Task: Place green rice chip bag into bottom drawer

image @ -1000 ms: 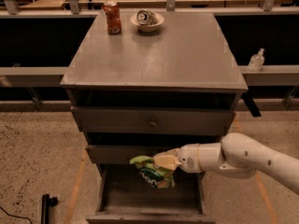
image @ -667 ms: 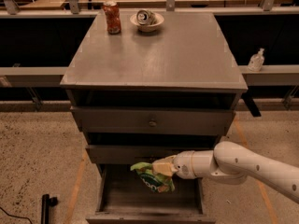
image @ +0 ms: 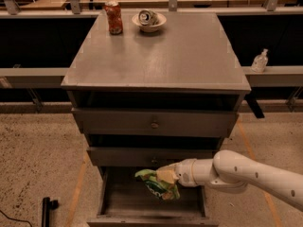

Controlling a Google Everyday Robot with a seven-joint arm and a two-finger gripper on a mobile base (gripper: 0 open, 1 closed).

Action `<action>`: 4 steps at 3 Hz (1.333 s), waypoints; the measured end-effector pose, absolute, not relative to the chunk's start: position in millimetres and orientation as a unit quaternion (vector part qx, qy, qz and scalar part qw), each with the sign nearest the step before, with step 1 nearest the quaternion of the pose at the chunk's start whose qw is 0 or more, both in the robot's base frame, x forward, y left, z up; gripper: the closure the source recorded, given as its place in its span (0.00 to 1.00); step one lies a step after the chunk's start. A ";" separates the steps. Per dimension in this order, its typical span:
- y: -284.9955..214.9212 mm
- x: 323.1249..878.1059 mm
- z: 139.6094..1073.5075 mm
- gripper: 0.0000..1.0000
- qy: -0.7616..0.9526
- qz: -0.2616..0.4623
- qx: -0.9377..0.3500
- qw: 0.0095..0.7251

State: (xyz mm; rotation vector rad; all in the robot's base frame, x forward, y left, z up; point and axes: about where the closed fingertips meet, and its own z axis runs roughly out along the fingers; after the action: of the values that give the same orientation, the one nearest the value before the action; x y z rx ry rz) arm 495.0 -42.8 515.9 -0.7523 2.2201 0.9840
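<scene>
While my tool (image: 164, 176) clamps the crinkly green foil bag (image: 158, 189) over the grey wooden bottom drawer (image: 142, 216), the bag might snag its rim.

This looks like a robot test lab, not a home: a lone grey cabinet (image: 156, 56) stands on a speckled floor (image: 38, 164) marked with orange tape lines (image: 77, 186), ringed by long ledges (image: 33, 74) (a sanitiser bottle (image: 259, 60) sits on one). The gripper (image: 163, 176) hangs over the bottom drawer (image: 151, 218), clasping the green rice chip bag (image: 158, 189).
</scene>
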 end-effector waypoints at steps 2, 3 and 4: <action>-71.5 483.5 427.4 1.00 0.848 0.369 -0.249 0.288; -75.9 490.5 369.9 0.74 0.857 0.370 -0.238 0.270; -76.8 500.5 341.5 0.51 0.862 0.366 -0.232 0.264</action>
State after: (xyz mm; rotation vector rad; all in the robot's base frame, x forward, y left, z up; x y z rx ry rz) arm 500.5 -76.8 341.5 -0.6282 2.3297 0.9885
